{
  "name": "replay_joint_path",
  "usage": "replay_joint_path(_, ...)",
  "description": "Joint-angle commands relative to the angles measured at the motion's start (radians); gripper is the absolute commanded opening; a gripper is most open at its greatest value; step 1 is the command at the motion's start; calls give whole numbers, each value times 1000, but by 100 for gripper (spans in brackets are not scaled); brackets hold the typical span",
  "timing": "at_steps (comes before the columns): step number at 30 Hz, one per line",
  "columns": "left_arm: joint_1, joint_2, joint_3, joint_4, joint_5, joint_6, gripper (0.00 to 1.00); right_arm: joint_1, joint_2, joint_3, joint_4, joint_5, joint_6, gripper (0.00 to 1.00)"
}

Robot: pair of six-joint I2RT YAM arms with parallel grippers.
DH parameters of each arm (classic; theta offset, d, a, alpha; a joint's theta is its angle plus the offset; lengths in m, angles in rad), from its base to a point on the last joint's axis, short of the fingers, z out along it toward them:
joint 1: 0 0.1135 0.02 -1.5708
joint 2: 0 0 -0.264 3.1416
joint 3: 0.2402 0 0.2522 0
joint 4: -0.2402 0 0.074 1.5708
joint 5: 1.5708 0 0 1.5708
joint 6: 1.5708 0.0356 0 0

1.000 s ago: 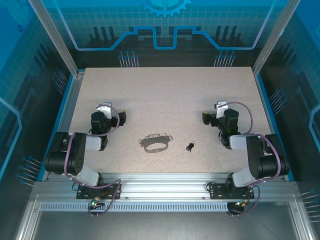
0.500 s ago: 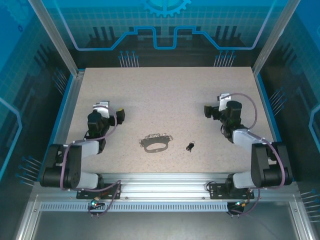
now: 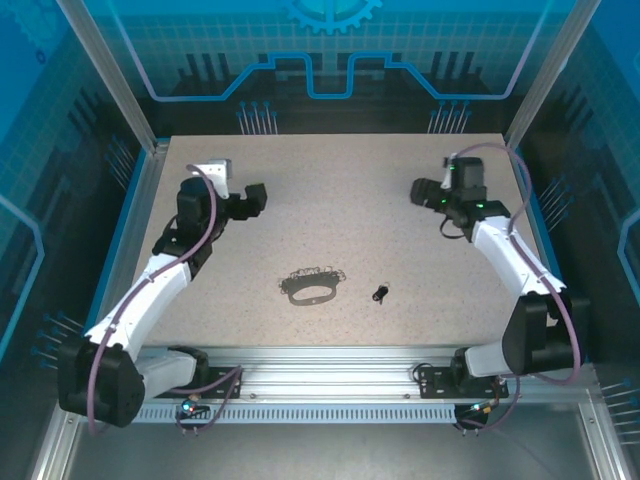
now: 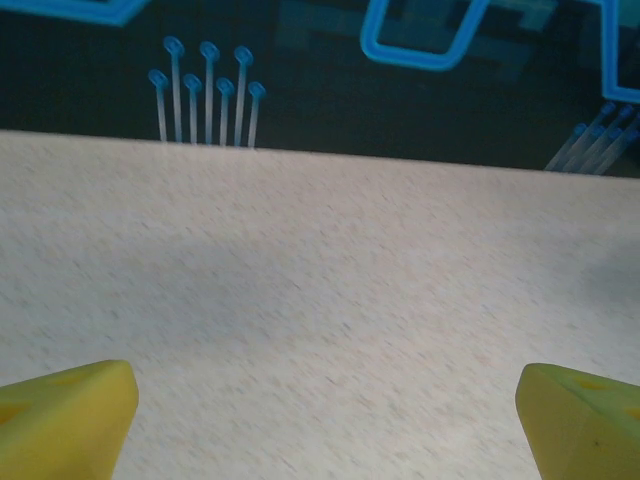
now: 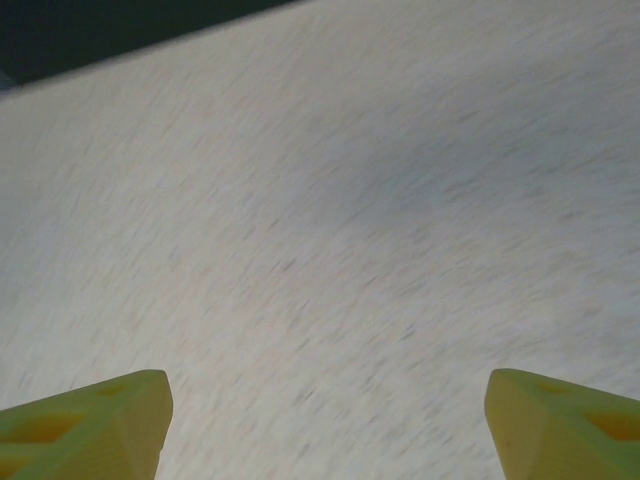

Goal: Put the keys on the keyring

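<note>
Grey-blue oval keyring (image 3: 310,288): silvery links along its 12 o'clock edge.
Tiny black keys (image 3: 380,292): at keyring's 3 o'clock, apart.
Left fingers (image 3: 255,198): spread, empty.
Right fingers (image 3: 422,191): spread, empty.

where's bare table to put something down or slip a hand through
Bare: the far stretch of table between left hand and right hand, and the band from there down to the keyring. Crowded: front centre, where keyring and keys lie apart, a narrow gap between them.

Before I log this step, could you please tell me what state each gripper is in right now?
Left gripper: open, holding nothing.
Right gripper: open, holding nothing.
</note>
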Motion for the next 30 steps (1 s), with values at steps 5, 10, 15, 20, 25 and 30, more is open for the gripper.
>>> replay_joint_path(5,-211,-19,57,-449,2,-294,99,287,-37,-25,-272,30,122,82)
replay_joint_path(10,-374,27,17,-457,16,-397,99,356,-34,-76,-267,-116,157,76)
replay_joint_path(15,-467,123,-32,-353,92,-511,99,336,-76,-152,-222,-174,204,71)
replay_joint_path(20,-536,214,-56,-203,129,-596,99,242,-107,-202,-203,-244,230,71)
replay_joint_path(25,-556,317,-43,-83,191,-636,99,183,-93,-237,-189,-298,240,71)
replay_joint_path(30,-564,425,4,-27,225,-639,99,180,-59,-223,-183,-318,255,69)
